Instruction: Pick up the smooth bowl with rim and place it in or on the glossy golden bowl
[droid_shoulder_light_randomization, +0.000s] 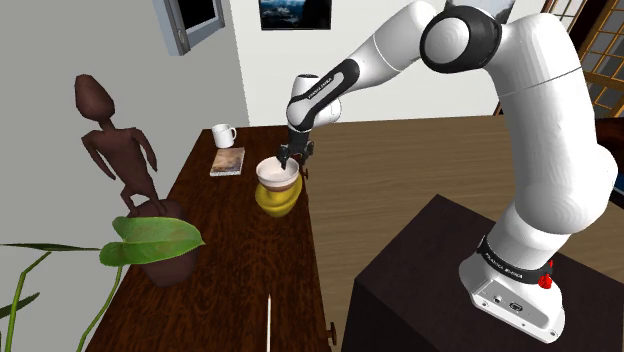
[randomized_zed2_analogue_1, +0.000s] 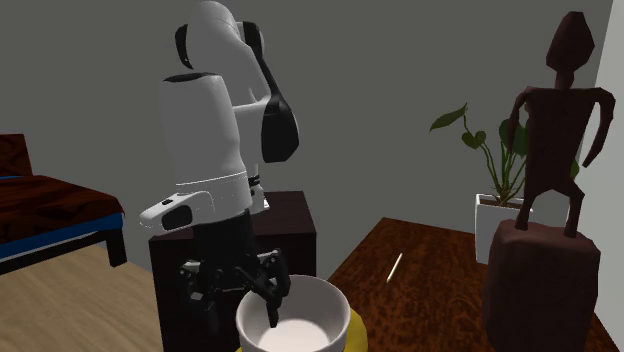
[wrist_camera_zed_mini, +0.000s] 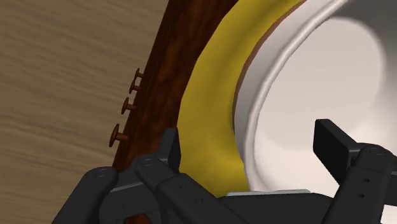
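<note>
1. The smooth bowl (wrist_camera_zed_mini: 318, 83) is plain white, with a rounded wall, a pale even inside and a thick lip turned slightly outward at the top.
2. It sits upright, nested in the golden bowl (wrist_camera_zed_mini: 210, 95). The golden bowl is a glossy yellow and shows as a band around and below the white rim.
3. In the shoulder view the white bowl (droid_shoulder_light_randomization: 275, 172) stands proud of the yellow one (droid_shoulder_light_randomization: 275, 198), both near the bench (droid_shoulder_light_randomization: 220, 290) edge that faces the arm's stand (droid_shoulder_light_randomization: 420, 280).
4. Nothing lies inside the white bowl (randomized_zed2_analogue_1: 295, 320) in the second exterior view.
5. The hand (wrist_camera_zed_mini: 249, 143) is spread. It straddles the white rim, with one finger over the yellow band and the other above the white hollow, and neither presses the lip.
6. From the shoulder view the hand (droid_shoulder_light_randomization: 293, 158) points down at the bowl's rim on the side toward the arm.
7. Further along the dark bench stand a white mug (droid_shoulder_light_randomization: 223, 134) and a book (droid_shoulder_light_randomization: 228, 161). A brown carved figure (droid_shoulder_light_randomization: 115, 140) and a leafy plant (droid_shoulder_light_randomization: 150, 240) stand near that view's left.
</note>
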